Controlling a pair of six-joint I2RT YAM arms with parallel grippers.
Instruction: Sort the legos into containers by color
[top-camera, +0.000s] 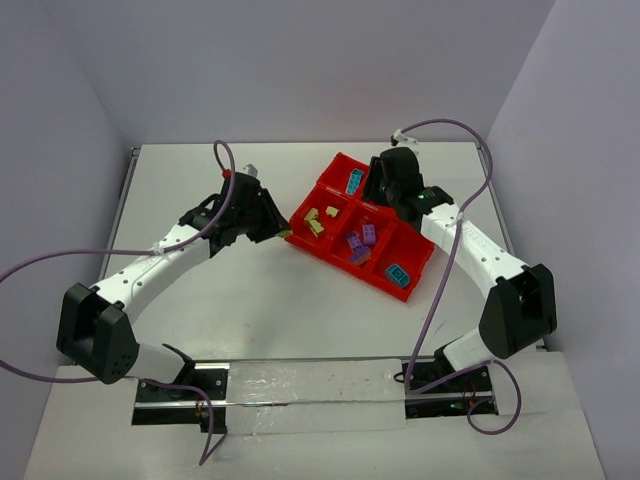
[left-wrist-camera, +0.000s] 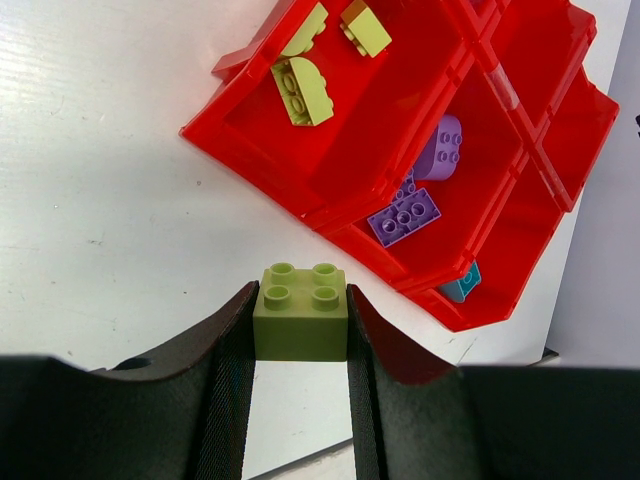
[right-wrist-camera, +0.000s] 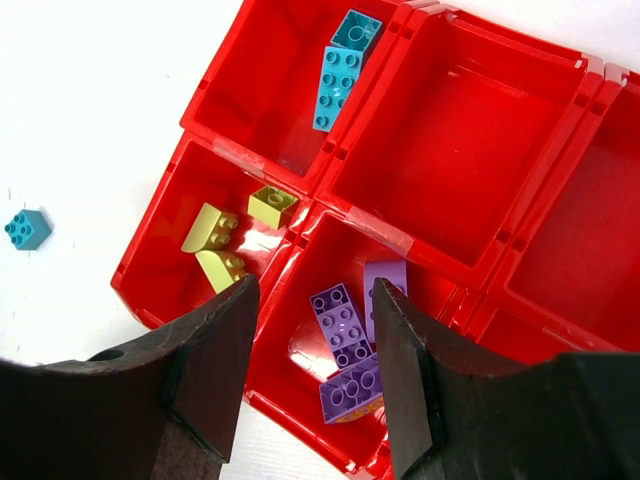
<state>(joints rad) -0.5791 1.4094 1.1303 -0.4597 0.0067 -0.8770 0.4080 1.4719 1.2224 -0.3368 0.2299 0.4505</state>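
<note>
My left gripper (top-camera: 283, 232) is shut on a yellow-green lego (left-wrist-camera: 300, 310), held just off the near-left corner of the red tray (top-camera: 420, 275). The tray's containers hold sorted legos. Yellow ones (top-camera: 314, 222) lie in the left compartment, purple ones (right-wrist-camera: 340, 320) in the middle one, and teal ones (right-wrist-camera: 337, 70) in the far one. A single teal brick (left-wrist-camera: 462, 283) sits in the right end compartment. My right gripper (right-wrist-camera: 318, 290) hovers open over the tray, nothing between its fingers.
A loose teal lego (right-wrist-camera: 27, 229) lies on the white table to the left of the tray. Two compartments (right-wrist-camera: 450, 140) along the tray's far-right side are bare. Grey walls enclose the table on three sides.
</note>
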